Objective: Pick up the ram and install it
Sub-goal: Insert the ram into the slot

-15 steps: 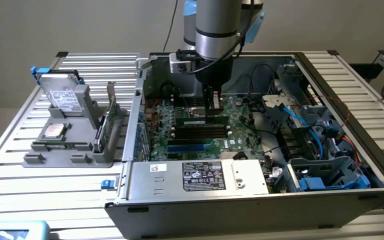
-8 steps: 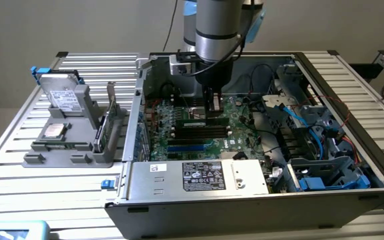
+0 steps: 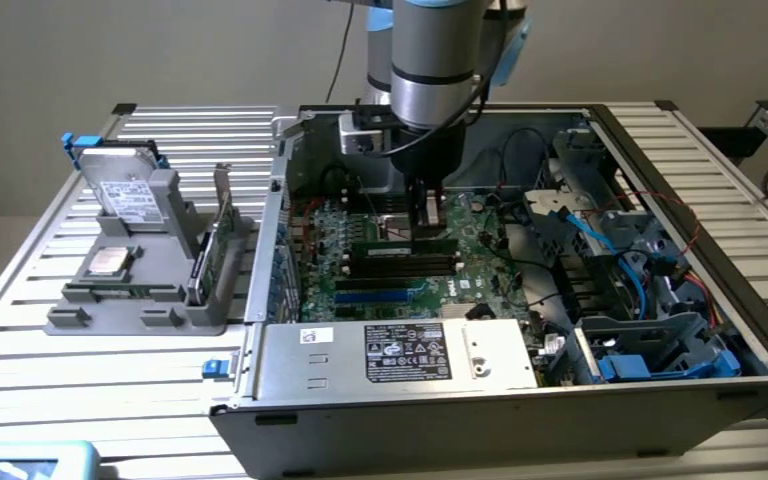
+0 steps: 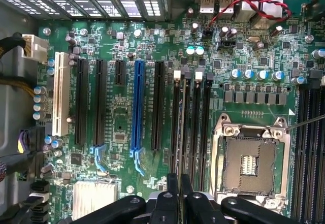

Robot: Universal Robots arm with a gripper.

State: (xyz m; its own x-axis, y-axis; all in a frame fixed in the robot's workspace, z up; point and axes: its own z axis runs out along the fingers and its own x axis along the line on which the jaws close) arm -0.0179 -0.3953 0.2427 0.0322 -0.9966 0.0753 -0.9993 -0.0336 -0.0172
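The ram (image 3: 408, 244) is a narrow green stick held edge-down at the tip of my gripper (image 3: 424, 230), which is shut on its middle. It hangs low inside the open computer case, just over the row of black memory slots (image 3: 404, 264) on the motherboard (image 3: 478, 235). In the wrist view my gripper (image 4: 179, 183) has its two dark fingers close together. The ram's thin edge (image 4: 180, 142) runs out from between them, lined up along the outermost of the memory slots (image 4: 195, 127). I cannot tell whether the stick touches the slot.
An empty processor socket (image 4: 249, 163) lies beside the memory slots. Black and blue expansion slots (image 4: 136, 107) sit further off. The case holds a power supply (image 3: 404, 352), cables and blue drive bays (image 3: 651, 350). A grey fixture (image 3: 137, 290) outside holds a hard drive (image 3: 128, 195) and a silver chip (image 3: 107, 262).
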